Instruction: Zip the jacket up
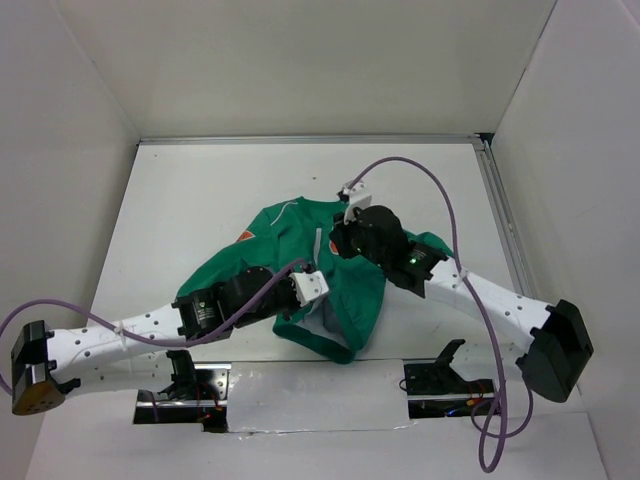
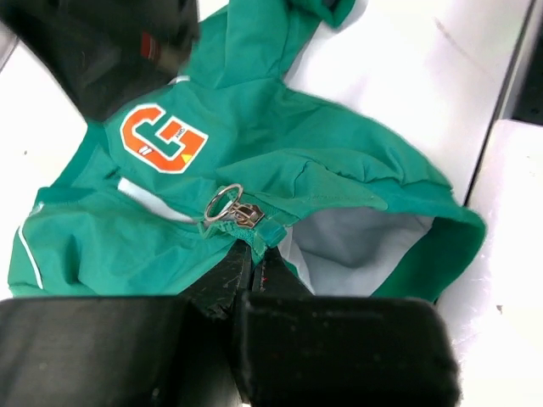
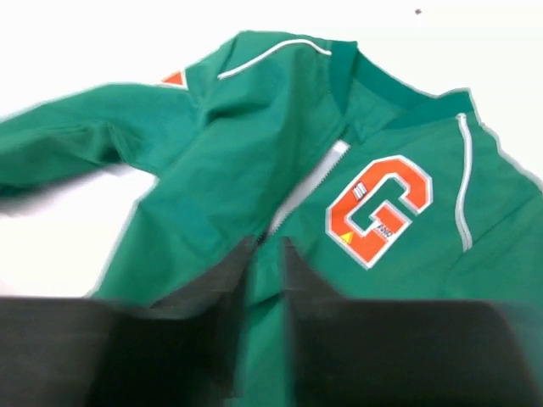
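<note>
Jacket [image 1: 285, 232] lies spread out on table [image 1: 200, 190], under the 2 pincers. Left pincer [image 2: 253, 254] is closed tight on the bottom edge of the jacket. Slider [image 2: 244, 214] with its ring [image 2: 222, 203] sits just beyond the fingertips, and the orange G patch [image 2: 163, 137] is further ahead, to the left. Right pincer [image 3: 265, 254] has its fingers a little apart, over the zipper [image 3: 318, 174]. The pale unclosed part runs ahead of it, and the G patch is at its right. This view is blurred.
</note>
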You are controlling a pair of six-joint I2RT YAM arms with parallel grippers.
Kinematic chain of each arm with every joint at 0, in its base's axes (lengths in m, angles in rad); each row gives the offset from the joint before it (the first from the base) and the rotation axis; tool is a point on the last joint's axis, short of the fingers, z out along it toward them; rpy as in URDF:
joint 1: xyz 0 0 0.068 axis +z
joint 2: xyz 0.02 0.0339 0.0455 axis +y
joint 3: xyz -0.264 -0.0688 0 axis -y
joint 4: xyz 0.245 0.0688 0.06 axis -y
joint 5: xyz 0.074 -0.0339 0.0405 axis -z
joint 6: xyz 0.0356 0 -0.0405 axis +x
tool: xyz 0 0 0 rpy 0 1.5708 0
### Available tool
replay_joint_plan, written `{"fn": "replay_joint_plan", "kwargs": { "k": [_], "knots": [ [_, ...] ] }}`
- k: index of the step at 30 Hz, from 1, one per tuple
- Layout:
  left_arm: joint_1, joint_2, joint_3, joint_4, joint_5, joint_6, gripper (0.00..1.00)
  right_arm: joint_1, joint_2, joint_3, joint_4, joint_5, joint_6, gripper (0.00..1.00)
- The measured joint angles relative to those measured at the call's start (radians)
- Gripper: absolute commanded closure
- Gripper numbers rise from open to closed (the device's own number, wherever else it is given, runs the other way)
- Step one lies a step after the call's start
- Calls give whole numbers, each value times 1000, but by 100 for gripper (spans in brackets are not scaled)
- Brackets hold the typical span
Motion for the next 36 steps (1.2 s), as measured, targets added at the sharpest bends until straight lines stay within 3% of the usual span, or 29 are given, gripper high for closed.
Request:
{"fn": "replay_joint_plan", "kwargs": {
  "k": [2, 3, 8, 13, 14, 15, 17, 20, 24, 36],
  "knots": [
    [0, 5, -23, 15, -8, -14, 100, -25, -37, -27, 5, -21, 47, 51],
    [0, 10, -32, 20, -10, -21, 100, -46, -53, -40, 3, -35, 72, 39],
    [0, 27, -54, 5, 6, -106, 99, -165, -75, -86, -6, -123, 179, 27],
    [-1, 56, -48, -96, 28, -291, 75, -225, -51, -136, -24, -192, 240, 21],
    [-1, 66, -44, -124, 39, -323, 67, -229, -41, -136, -26, -204, 246, 21],
    [-1, 75, -36, -157, 54, -365, 46, -229, -31, -136, -26, -209, 249, 21],
    [-2, 82, -27, -211, 87, -442, 30, -230, -10, -136, -27, -225, 256, 21],
    [-2, 79, -27, -275, 137, -548, 27, -233, 27, -135, -26, -241, 263, 21],
    [-2, 32, -32, -343, 178, -669, 1, -235, 74, -134, -26, -266, 267, 21],
    [42, -30, 57, -608, 301, -1170, 1, -234, 99, -125, -7, -300, 314, 22]
  ]
}}
